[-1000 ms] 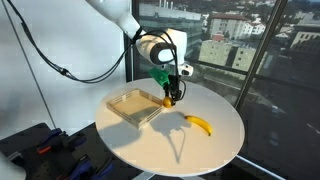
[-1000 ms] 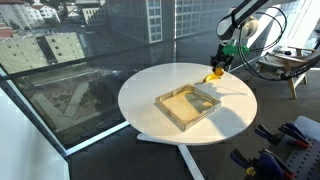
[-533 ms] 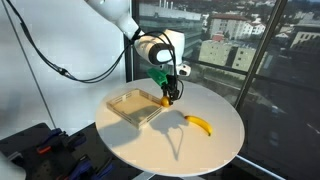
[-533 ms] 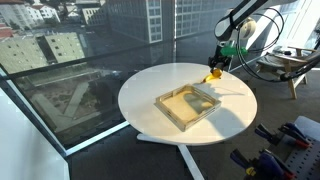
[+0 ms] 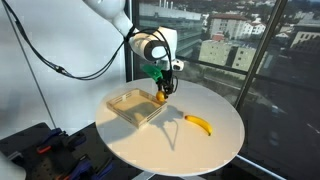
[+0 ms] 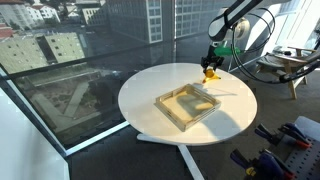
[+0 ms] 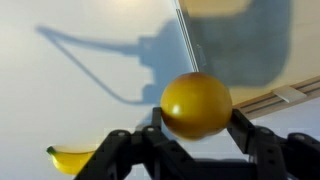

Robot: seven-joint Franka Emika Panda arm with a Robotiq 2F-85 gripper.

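Note:
My gripper (image 7: pixel 197 125) is shut on a round orange fruit (image 7: pixel 196 104), gripped on both sides and held in the air above the white round table (image 5: pixel 200 150). In both exterior views the gripper (image 5: pixel 161 95) (image 6: pixel 211 72) hangs over the table near the edge of a shallow wooden tray (image 5: pixel 135 105) (image 6: pixel 188 106). The orange (image 5: pixel 162 97) (image 6: pixel 211 73) shows between the fingers. A yellow banana (image 5: pixel 200 124) lies on the table apart from the tray; its tip shows in the wrist view (image 7: pixel 72 160). The tray's corner shows at the wrist view's upper right (image 7: pixel 240 45).
The table (image 6: pixel 150 90) stands beside large windows over a city. A white wall and black cables (image 5: pixel 40 50) are behind the arm. Dark equipment lies on the floor (image 5: pixel 40 150) (image 6: pixel 285 145).
The gripper has shifted toward the tray with the orange in it. The banana and tray have not moved.

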